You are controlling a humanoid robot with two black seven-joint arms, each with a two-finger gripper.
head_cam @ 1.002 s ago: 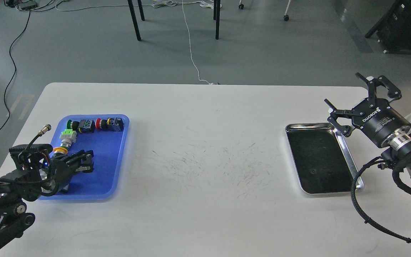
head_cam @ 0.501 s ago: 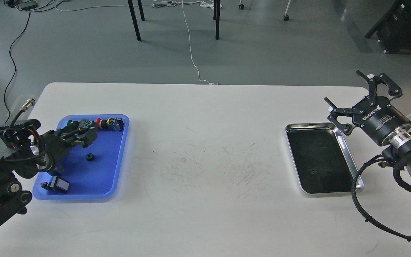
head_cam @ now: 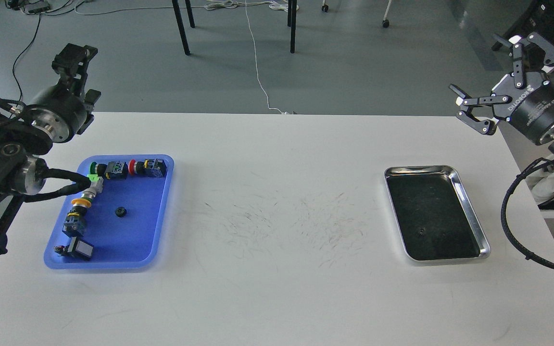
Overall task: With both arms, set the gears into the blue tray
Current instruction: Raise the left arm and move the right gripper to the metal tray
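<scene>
One tiny black gear (head_cam: 121, 211) lies in the middle of the blue tray (head_cam: 130, 242) at the left of the table. The steel tray (head_cam: 469, 211) at the right is empty. My left gripper (head_cam: 72, 56) is raised high beyond the table's far left corner, well away from the blue tray; its two fingers can be seen wide open. My right gripper (head_cam: 486, 72) hangs open and empty, high above the table's far right corner, behind the steel tray.
Colourful push-button switches (head_cam: 128, 168) line the blue tray's far edge and its left side (head_cam: 76, 221). A black cable (head_cam: 60, 175) from my left arm crosses the tray's left rim. Chair legs and a white cord stand on the floor behind the table.
My left gripper has lifted out of the blue tray and swung up and back to the far left, leaving a gear on the tray. My right gripper has risen and moved back.
</scene>
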